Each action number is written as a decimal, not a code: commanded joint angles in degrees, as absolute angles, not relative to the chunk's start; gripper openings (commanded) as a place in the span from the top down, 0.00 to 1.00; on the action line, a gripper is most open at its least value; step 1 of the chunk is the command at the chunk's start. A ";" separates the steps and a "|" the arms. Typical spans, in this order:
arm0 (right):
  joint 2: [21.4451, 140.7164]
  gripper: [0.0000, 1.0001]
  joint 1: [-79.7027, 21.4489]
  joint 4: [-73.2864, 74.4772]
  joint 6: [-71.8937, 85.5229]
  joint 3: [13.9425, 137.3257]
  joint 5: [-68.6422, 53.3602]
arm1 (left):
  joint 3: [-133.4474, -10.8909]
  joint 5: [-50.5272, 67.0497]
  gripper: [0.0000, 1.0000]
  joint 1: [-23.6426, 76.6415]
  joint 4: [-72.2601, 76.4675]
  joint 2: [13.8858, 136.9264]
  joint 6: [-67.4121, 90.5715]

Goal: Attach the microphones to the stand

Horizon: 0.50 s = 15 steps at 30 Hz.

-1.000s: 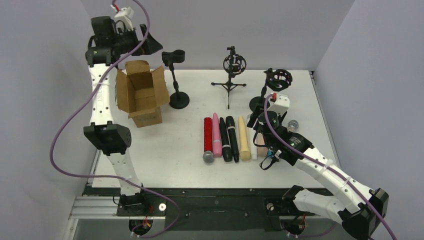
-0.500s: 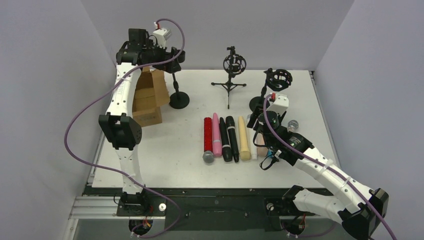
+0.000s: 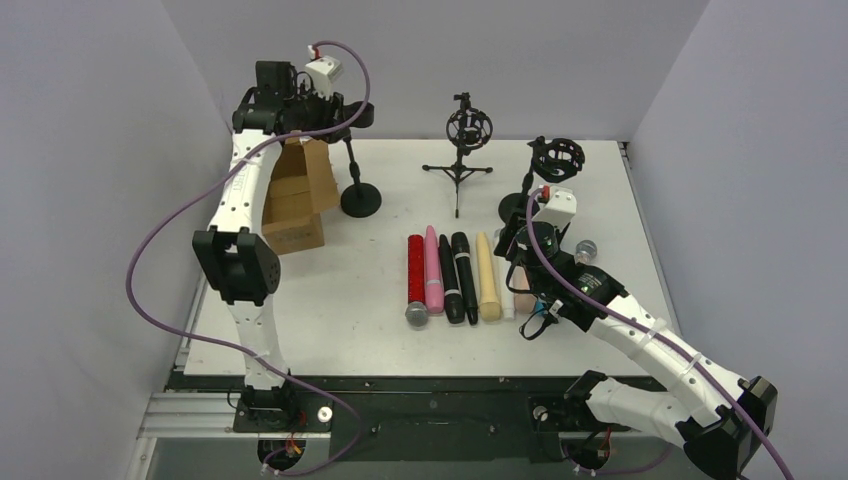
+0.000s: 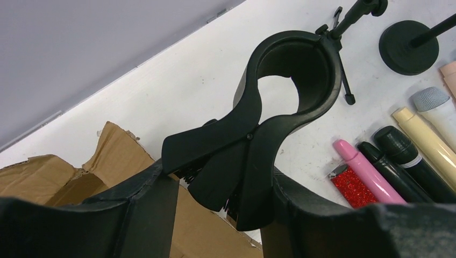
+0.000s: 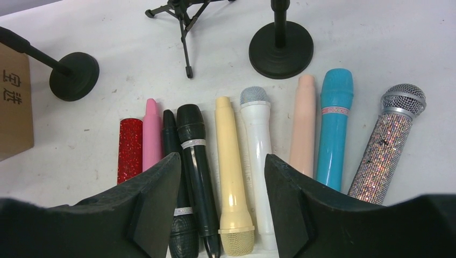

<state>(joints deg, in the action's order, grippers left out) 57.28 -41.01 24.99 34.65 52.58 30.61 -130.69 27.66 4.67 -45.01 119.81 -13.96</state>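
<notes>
Nine microphones (image 3: 450,275) lie side by side on the white worktop (image 3: 330,300), at the centre of the overhead view. None sits in a stand. In the right wrist view they run left to right:

- red microphone (image 5: 129,150)
- pink microphone (image 5: 152,134)
- thin black microphone (image 5: 170,134)
- thicker black microphone (image 5: 192,145)
- cream-yellow microphone (image 5: 228,156)
- white microphone (image 5: 258,145)
- peach microphone (image 5: 304,123)
- teal microphone (image 5: 334,126)
- glittery microphone (image 5: 388,148), which lies tilted and a little apart from the teal one

The right pincer (image 5: 220,161) hangs over the row, released. Its fingers are spread, with the black, cream-yellow and white bodies showing between them, and it holds nothing.

Three stands rise above the row in the overhead view. The clip stand (image 3: 359,198), on a round base, is toward the upper left. The tripod stand (image 3: 462,150), with a ring mount, is at upper centre. The round-base stand (image 3: 540,175), with a cage mount, is to the right, close to the right arm.

The left pincer (image 4: 218,177) is at the top of the clip stand, in the upper left of the overhead view. The left wrist view shows its fingers clenched on the two levers of the clip (image 4: 242,145), whose ring is empty.

An open cardboard box (image 3: 295,205) stands just left of the clip stand, under the left arm.
</notes>
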 commanded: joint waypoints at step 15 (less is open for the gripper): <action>62.43 0.48 -41.58 20.93 29.49 54.88 20.75 | -112.10 36.78 1.00 5.18 -42.16 99.72 -10.72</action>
